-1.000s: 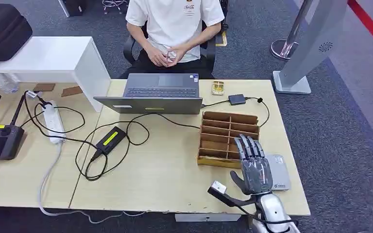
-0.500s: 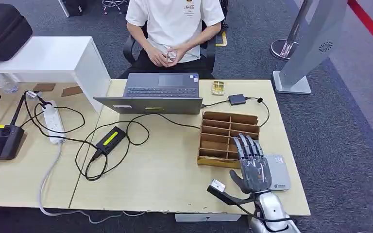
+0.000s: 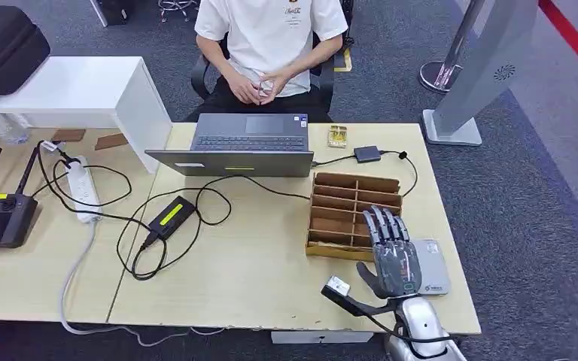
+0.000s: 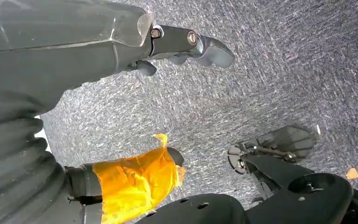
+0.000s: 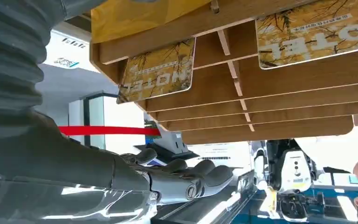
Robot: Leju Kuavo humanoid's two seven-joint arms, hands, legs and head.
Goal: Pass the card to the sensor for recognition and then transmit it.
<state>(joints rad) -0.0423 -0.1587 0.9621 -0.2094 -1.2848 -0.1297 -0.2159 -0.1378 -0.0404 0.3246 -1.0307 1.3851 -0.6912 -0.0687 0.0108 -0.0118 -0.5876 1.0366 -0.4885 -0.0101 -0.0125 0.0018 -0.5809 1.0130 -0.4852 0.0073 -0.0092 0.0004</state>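
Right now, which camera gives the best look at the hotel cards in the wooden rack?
The right wrist view: two hotel cards stand in the wooden rack, print readable. The head view shows the rack from above, cards indistinct. The left wrist view faces carpet.

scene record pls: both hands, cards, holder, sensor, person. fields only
right hand: fingers straight, over the near end of the wooden card holder, holds nothing
left hand: hanging over carpet, holds nothing
hotel cards: two seen in the holder's slots, right wrist view
grey pad: flat on table beside the right hand, probably the sensor
person: seated behind the laptop, hands clasped
task state: no card picked yet
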